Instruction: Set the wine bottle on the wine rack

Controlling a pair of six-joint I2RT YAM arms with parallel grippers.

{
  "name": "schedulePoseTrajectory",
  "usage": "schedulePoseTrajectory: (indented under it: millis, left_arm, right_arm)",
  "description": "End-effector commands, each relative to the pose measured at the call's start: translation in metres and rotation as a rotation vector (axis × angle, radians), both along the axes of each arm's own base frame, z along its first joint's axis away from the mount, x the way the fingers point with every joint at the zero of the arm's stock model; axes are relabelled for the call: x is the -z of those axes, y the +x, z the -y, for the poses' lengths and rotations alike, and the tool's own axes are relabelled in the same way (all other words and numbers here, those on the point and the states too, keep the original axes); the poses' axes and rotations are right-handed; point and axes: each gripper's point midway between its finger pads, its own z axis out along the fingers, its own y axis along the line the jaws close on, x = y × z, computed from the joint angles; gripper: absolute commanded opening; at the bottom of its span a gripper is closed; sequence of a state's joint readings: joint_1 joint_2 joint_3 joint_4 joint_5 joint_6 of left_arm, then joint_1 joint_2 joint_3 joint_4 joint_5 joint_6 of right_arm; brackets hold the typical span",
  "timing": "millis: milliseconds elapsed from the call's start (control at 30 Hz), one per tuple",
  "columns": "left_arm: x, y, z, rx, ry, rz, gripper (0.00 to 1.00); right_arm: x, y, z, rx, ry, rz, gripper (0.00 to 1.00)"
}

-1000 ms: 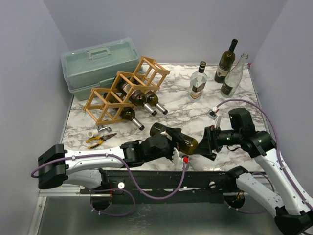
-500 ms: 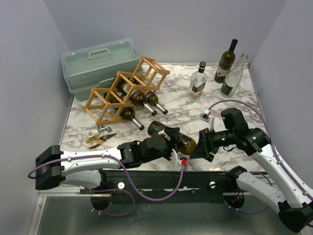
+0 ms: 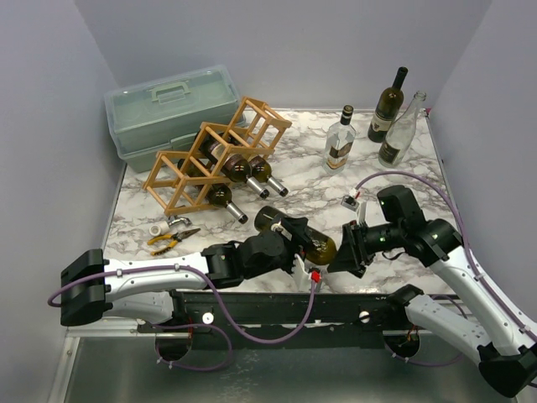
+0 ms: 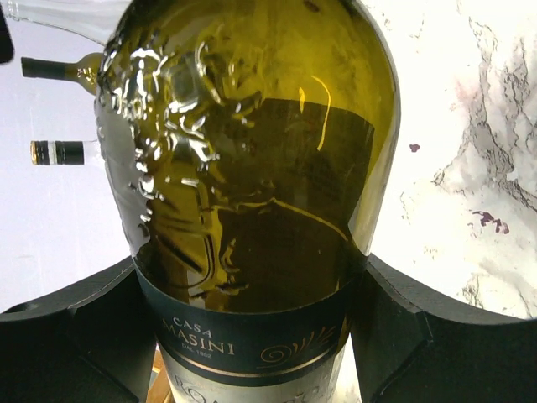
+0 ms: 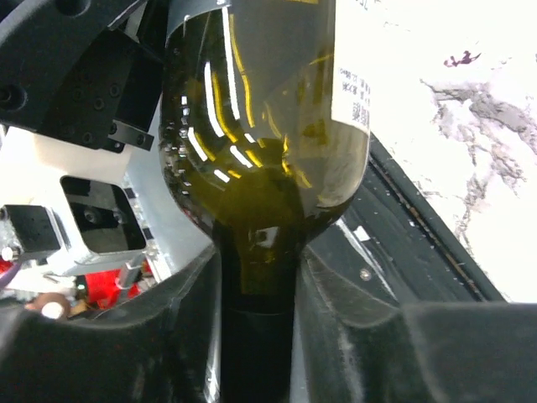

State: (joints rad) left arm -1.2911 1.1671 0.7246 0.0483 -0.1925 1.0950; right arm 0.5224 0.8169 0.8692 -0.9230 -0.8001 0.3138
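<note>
The left pincer (image 4: 252, 340) is clamped across the broad body of the wine bottle (image 4: 252, 168). Its two black fingers (image 4: 75, 327) are pressed against the glass at the upper edge of the dark label. The right pincer (image 5: 256, 336) is closed on the same bottle's neck, which is gripped just below the shoulder between both fingers. One bottle is thus held by two pincers at the near middle of the tabletop (image 3: 310, 180). It lies roughly level, with its base turned to the far left and its neck to the right. Whether the glass touches the marble cannot be told.

Farther out, at the far left, one wine rack (image 3: 214, 155) of light wooden slats is seen, and three racked bottles (image 3: 239, 170) are lodged in its cells with their necks pointed to the near right. The held bottle is kept apart from the rack, on its near right side. Just behind the rack one pale green toolbox (image 3: 172, 113) is set.

On the near side of the rack one pair of pliers (image 3: 172, 241) with yellow handles is laid, with a small white object (image 3: 158, 229) beside it. At the far right three bottles are stood upright: one dark bottle (image 3: 388, 105) and two clear bottles (image 3: 340, 143). Seven bottles are counted in all.
</note>
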Motion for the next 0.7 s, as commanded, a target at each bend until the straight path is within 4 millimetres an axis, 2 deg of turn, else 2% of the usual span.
schedulePoseTrajectory:
  millis: [0, 67, 133, 167, 200, 300, 333, 367, 667]
  left_arm:
    - [-0.041, 0.008, 0.006, -0.027, -0.154, 0.038, 0.0]
    - [-0.041, 0.007, 0.006, -0.022, -0.156, 0.037, 0.0]
    - [-0.04, 0.006, 0.007, -0.014, -0.155, 0.034, 0.0]
    - [-0.04, 0.004, 0.008, -0.007, -0.16, 0.027, 0.0]
    - [-0.039, 0.002, 0.008, 0.0, -0.165, 0.017, 0.04]
    - [-0.04, -0.003, 0.01, 0.023, -0.188, -0.015, 0.47]
    - [-0.039, -0.006, 0.011, 0.032, -0.195, -0.028, 0.76]
    - [-0.039, -0.007, 0.012, 0.04, -0.197, -0.037, 0.98]
    - [-0.057, -0.017, 0.013, 0.069, -0.276, -0.095, 0.99]
  right_arm:
    - [-0.007, -0.009, -0.005, -0.059, 0.043, -0.023, 0.35]
    - [-0.007, -0.007, -0.005, -0.056, 0.041, -0.016, 0.24]
    - [-0.006, -0.004, -0.005, -0.049, 0.033, -0.011, 0.03]
    - [-0.005, -0.001, -0.004, -0.034, 0.018, -0.001, 0.0]
    - [-0.005, 0.002, -0.003, -0.021, 0.007, 0.009, 0.0]
    - [-0.008, 0.012, 0.0, 0.043, -0.024, 0.053, 0.0]
    - [-0.009, 0.015, 0.003, 0.066, -0.036, 0.063, 0.0]
    - [-0.011, 0.017, 0.005, 0.09, -0.043, 0.077, 0.0]
    - [-0.027, 0.015, 0.029, 0.232, -0.116, 0.119, 0.0]
